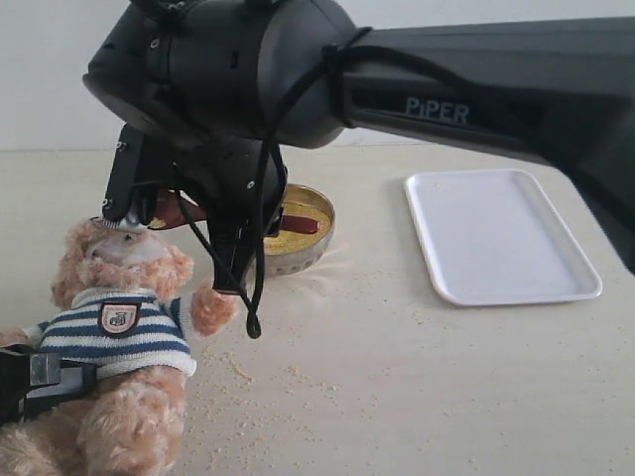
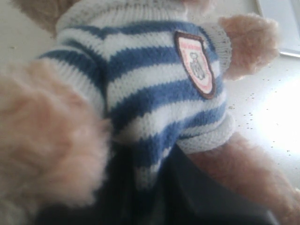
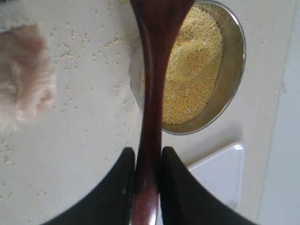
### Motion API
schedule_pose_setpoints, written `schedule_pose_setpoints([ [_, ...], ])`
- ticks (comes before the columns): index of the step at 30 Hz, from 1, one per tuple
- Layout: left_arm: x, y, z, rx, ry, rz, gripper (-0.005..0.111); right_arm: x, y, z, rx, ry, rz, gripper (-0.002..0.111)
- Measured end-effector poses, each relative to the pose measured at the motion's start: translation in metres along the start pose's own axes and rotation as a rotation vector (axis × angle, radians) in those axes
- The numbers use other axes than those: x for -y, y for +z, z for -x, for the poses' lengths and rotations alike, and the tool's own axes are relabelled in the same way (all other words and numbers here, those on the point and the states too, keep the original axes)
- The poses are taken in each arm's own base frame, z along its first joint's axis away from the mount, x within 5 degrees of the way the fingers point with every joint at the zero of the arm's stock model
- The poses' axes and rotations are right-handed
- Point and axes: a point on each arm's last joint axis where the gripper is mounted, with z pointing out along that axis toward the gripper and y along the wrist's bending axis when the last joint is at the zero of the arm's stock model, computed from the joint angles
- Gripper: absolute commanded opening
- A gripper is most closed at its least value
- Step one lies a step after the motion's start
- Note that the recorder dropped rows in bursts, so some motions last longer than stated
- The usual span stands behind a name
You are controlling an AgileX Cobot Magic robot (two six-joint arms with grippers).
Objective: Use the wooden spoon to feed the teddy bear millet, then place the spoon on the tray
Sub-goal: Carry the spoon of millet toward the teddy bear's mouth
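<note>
The teddy bear [image 1: 119, 327] sits at the left in its striped shirt [image 2: 150, 84]. My left gripper [image 1: 40, 382] is shut on the bear's body, with dark fingers [image 2: 201, 187] on either side of the shirt hem. My right gripper [image 3: 148, 157] is shut on the handle of the wooden spoon [image 3: 154, 84]. That arm reaches across above the metal bowl [image 1: 298, 253] of millet [image 3: 194, 70]. The spoon [image 1: 182, 210] points at the bear's head; its bowl end is hidden. The white tray [image 1: 496, 233] lies at the right with nothing on it.
Loose millet grains [image 1: 288, 372] are scattered on the pale table in front of the bowl and the bear. The bear's paw [image 3: 23, 75] lies close beside the bowl. A tray corner [image 3: 220, 173] shows under the right gripper. The right arm's black housing [image 1: 298, 69] blocks the upper scene.
</note>
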Motion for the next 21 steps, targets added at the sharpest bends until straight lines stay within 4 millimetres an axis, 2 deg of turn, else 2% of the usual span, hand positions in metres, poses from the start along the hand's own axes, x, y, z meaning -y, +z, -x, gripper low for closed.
schedule_pose_setpoints([
  [12, 0.0, 0.0, 0.0, 0.0, 0.0, 0.0, 0.005, -0.022, -0.014, 0.016, 0.031, -0.067, -0.018, 0.004],
  [21, 0.0, 0.0, 0.0, 0.0, 0.0, 0.0, 0.005, -0.022, -0.018, 0.023, 0.04, -0.098, -0.137, 0.004],
])
